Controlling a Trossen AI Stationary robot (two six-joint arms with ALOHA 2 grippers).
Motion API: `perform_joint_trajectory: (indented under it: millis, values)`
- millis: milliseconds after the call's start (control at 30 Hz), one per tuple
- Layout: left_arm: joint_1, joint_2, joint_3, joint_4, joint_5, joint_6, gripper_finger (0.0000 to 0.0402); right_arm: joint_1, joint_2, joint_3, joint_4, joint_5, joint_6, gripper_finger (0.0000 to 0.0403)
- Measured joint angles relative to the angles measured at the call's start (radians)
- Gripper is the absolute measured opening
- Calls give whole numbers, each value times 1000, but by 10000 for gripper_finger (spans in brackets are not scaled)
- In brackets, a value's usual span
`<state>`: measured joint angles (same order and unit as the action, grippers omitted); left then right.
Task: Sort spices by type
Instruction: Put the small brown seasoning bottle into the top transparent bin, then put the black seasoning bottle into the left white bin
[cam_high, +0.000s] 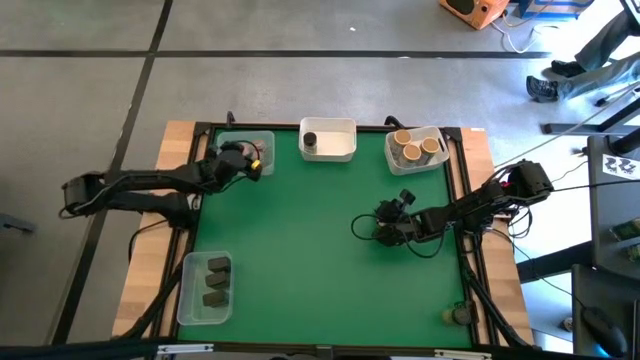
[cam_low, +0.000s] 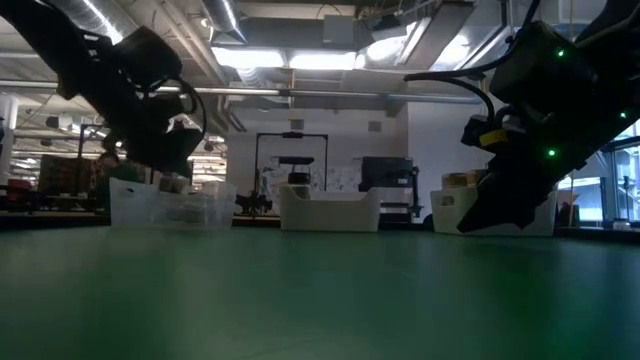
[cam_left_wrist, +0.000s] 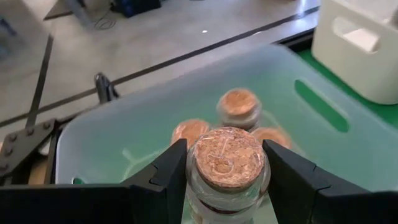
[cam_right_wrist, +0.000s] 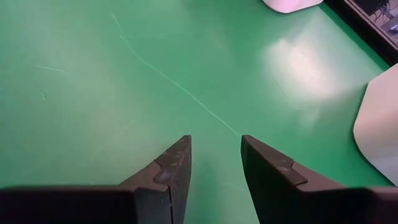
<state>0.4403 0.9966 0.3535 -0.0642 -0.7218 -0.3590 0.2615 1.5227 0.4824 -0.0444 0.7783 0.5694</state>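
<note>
My left gripper (cam_left_wrist: 227, 158) is over the clear tub (cam_high: 262, 142) at the table's far left and is shut on a glass spice jar with a brown cork lid (cam_left_wrist: 227, 155). Three similar jars (cam_left_wrist: 239, 106) stand on the tub's floor under it. My right gripper (cam_right_wrist: 214, 152) is open above the bare green mat, right of the table's middle (cam_high: 385, 225), with nothing between its fingers. A dark cylinder (cam_high: 310, 140) stands in the white tub. Tan-lidded jars (cam_high: 415, 150) fill the far right tub. Dark blocky containers (cam_high: 216, 280) lie in the near left tub. My left gripper pinches the jar between its two fingers (cam_left_wrist: 171, 165), one on each side of the glass body just below the cork lid (cam_left_wrist: 205, 180). The jar stands upright in the hold. Its base is hidden, so whether it rests on the tub floor cannot be told.
The white tub (cam_high: 345, 150) sits at the far middle and the tub of tan-lidded jars (cam_high: 441, 160) at the far right. A single jar (cam_high: 460, 315) stands near the table's near right corner. Open green mat (cam_high: 300, 240) lies across the middle.
</note>
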Motion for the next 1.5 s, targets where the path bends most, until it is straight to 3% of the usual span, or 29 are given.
perform_joint_trajectory:
  millis: [333,833,1033,1233,1500]
  values:
    - [55,1,-97,114,53,-28,161,0,0,0,0,17,-1,140]
    - [65,1,-100,128,66,-28,234,0,0,0,-1,23,-3,140]
    - [33,-11,-82,120,68,38,240,0,0,0,-1,18,0,140]
    - [-29,-80,23,29,71,121,241,0,0,0,3,15,2,140]
    - [-160,-110,86,137,214,169,241,17,-28,53,-71,-70,-38,140]
